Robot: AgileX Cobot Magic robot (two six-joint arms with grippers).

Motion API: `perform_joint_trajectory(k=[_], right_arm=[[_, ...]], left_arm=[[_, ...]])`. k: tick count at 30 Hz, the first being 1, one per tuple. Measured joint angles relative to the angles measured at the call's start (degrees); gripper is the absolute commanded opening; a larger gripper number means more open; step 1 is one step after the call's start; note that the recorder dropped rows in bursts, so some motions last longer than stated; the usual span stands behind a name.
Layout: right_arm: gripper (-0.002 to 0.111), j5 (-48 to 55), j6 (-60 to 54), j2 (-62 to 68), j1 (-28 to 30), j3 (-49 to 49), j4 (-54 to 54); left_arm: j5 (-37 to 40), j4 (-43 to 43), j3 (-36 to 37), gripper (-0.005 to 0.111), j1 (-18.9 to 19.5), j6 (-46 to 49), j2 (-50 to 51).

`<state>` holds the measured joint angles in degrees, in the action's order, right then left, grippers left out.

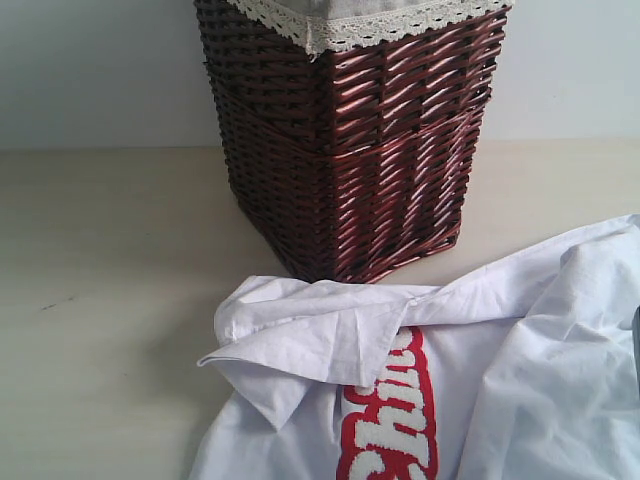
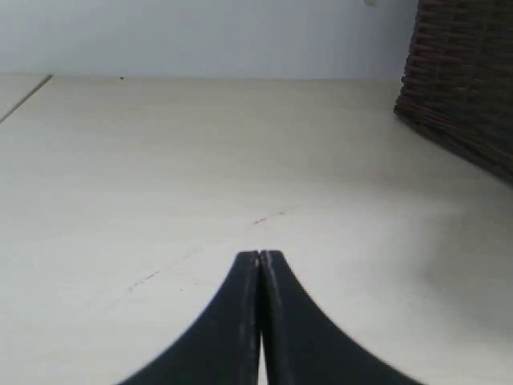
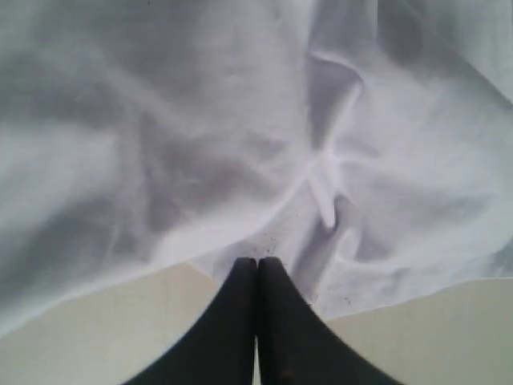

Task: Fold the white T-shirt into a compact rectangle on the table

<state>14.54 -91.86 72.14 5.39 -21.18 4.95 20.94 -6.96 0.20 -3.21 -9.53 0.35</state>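
Shirt (image 1: 560, 340): lies crumpled at the lower right of the exterior frame, on the table (image 1: 100, 300); one bunched part reaches left to lower centre, just in front of the basket (image 1: 350, 140). Red-and-white lettering (image 1: 395, 420) shows at bottom centre.

Shirt state: rumpled and not spread; no fold is visible yet.

Left gripper (image 2: 260, 258): jaws pressed together, nothing between them, over bare table; the basket sits at the upper right of its view.

Right gripper (image 3: 256, 261): jaws together, tips at a shirt edge (image 3: 240, 160) where cloth meets table, lower centre of its view. Whether any cloth is pinched cannot be told; the tips look closed just at the hem.

Step in hand: most likely taking a first hold on the shirt edge, to pull it flat.

Next move calls for: a sure pinch of one layer, then drawing the cloth out clear of the basket; the left gripper will probably need to open and take an opposite edge.
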Motion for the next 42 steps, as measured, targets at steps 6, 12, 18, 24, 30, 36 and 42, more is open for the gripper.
perform_joint_trajectory(k=[6,12,18,24,30,36,42], right_arm=[[0.000,5.36,-5.70,0.00,0.00,0.00,14.58],[0.001,31.65,-15.45,0.47,0.00,0.13,21.66],[0.028,37.31,-8.01,3.16,0.00,-0.89,16.48],[0.048,42.86,2.63,3.98,0.00,-6.64,13.26],[0.048,43.33,8.66,4.49,0.00,-8.46,5.01],[0.048,40.75,10.73,6.67,0.00,-8.49,-0.03],[0.046,39.94,11.97,9.83,0.00,-8.58,-0.24]], left_arm=[[0.00,0.00,0.00,0.000,0.00,0.00,0.00],[0.00,0.00,0.00,0.000,0.00,0.00,0.00],[0.00,0.00,0.00,0.000,0.00,0.00,0.00],[0.00,0.00,0.00,0.000,0.00,0.00,0.00],[0.00,0.00,0.00,0.000,0.00,0.00,0.00],[0.00,0.00,0.00,0.000,0.00,0.00,0.00],[0.00,0.00,0.00,0.000,0.00,0.00,0.00]])
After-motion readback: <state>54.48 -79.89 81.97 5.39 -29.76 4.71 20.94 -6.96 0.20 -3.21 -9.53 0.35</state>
